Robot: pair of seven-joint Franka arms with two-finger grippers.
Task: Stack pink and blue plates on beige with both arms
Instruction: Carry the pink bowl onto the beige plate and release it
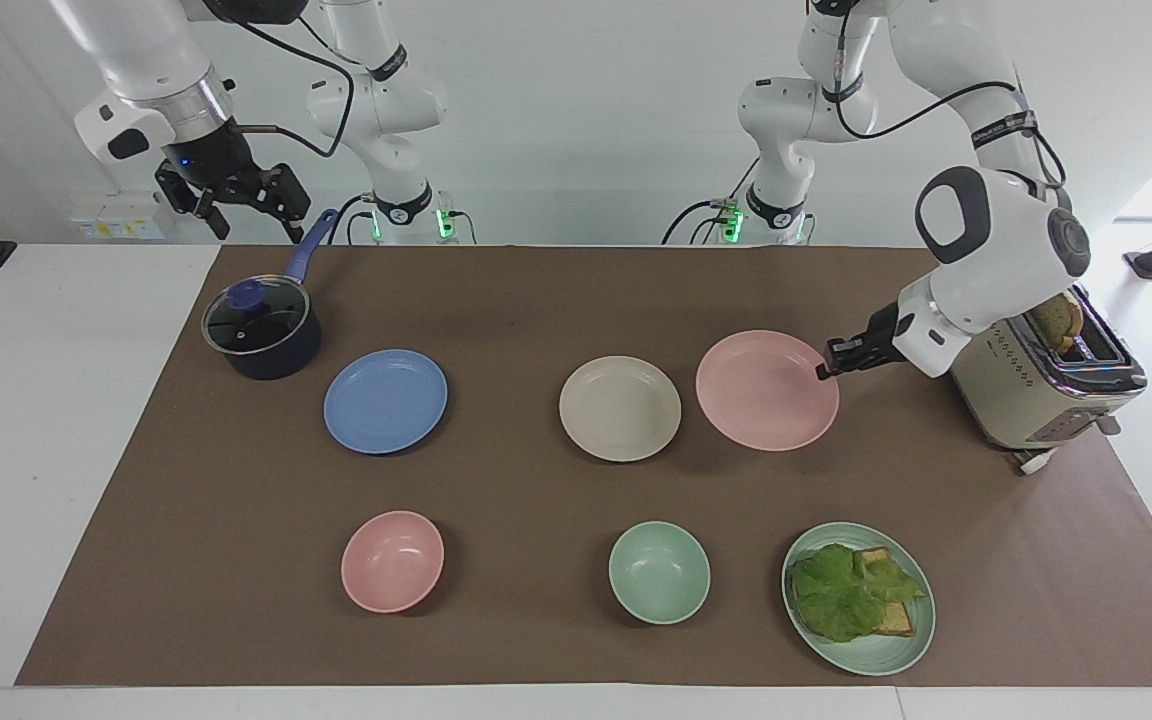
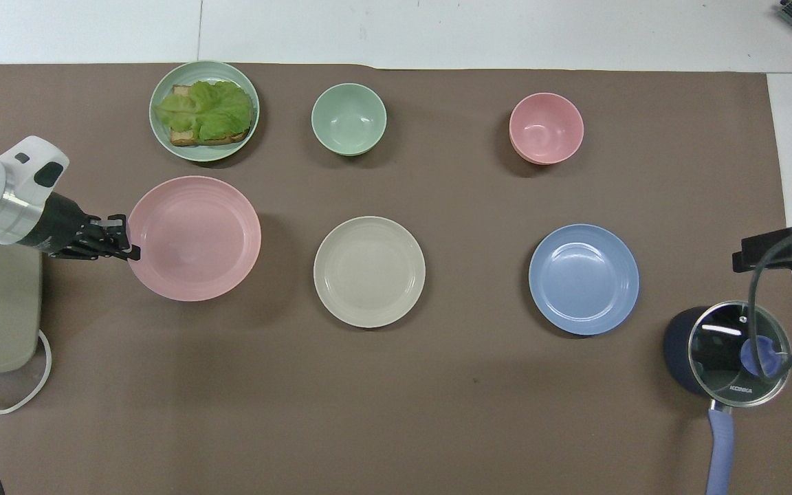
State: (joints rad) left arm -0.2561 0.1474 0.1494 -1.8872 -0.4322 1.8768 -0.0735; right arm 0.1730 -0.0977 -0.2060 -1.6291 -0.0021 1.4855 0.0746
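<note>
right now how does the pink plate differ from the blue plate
The pink plate is up off the mat, its rim pinched by the left gripper, casting a shadow below; the blue plate lies flat on the mat, untouched. The pink plate hangs close beside the beige plate; the blue plate sits well apart from it, toward the right arm's end, near the saucepan. Both are round, shallow, empty and look alike in size.

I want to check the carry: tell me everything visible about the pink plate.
The pink plate is round, shallow, matte pale pink with faint inner rings, and empty. The left gripper is shut on its rim, holding it raised above the brown mat, beside the beige plate, nearly level. Nothing else touches it.
</note>
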